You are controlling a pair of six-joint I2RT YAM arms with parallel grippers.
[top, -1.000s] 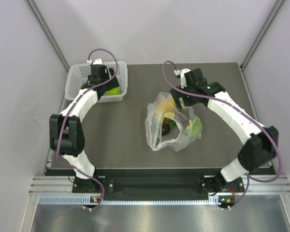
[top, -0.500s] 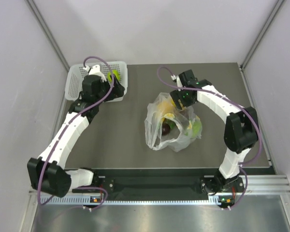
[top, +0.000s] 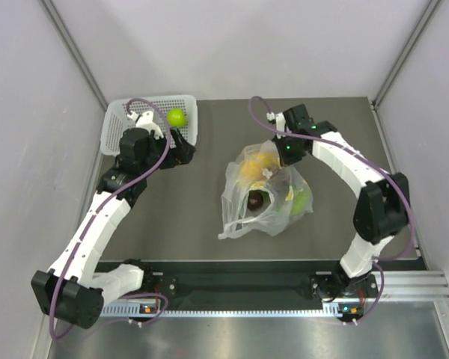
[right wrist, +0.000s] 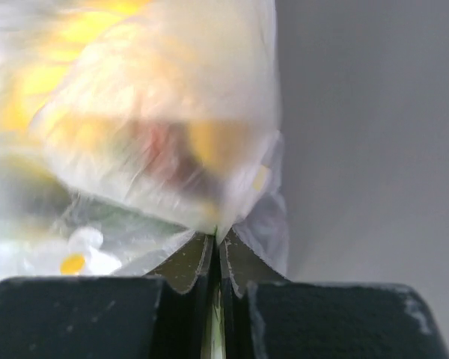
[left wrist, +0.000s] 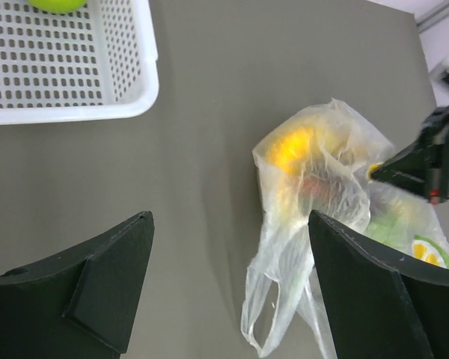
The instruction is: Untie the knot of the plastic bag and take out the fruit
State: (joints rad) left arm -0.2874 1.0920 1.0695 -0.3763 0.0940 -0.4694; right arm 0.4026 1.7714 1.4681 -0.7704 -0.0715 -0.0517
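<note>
Right gripper (right wrist: 215,243) is pressed together on a fold of the plastic bag (top: 266,198), the film being pinched at the bag's far edge and held up a little from the table (top: 179,217). Spread wide and empty, the left gripper (left wrist: 228,224) is held between the white basket (top: 118,123) and the bag, and is turned toward the bag.

Compared with a second ago, the left arm has been drawn out of the basket, and a green apple (top: 176,117) is left lying in its far right corner, so one piece is judged delivered. The bag has been tugged as well: a loose handle loop (top: 228,232) is now trailed toward the near left. No tied knot can be made out, so the untying is judged done.

Yellow, dark and green fruit (top: 256,200) is seen inside the film at the middle of the table. Another reach into the held-up bag is judged to be called for from the left gripper.
</note>
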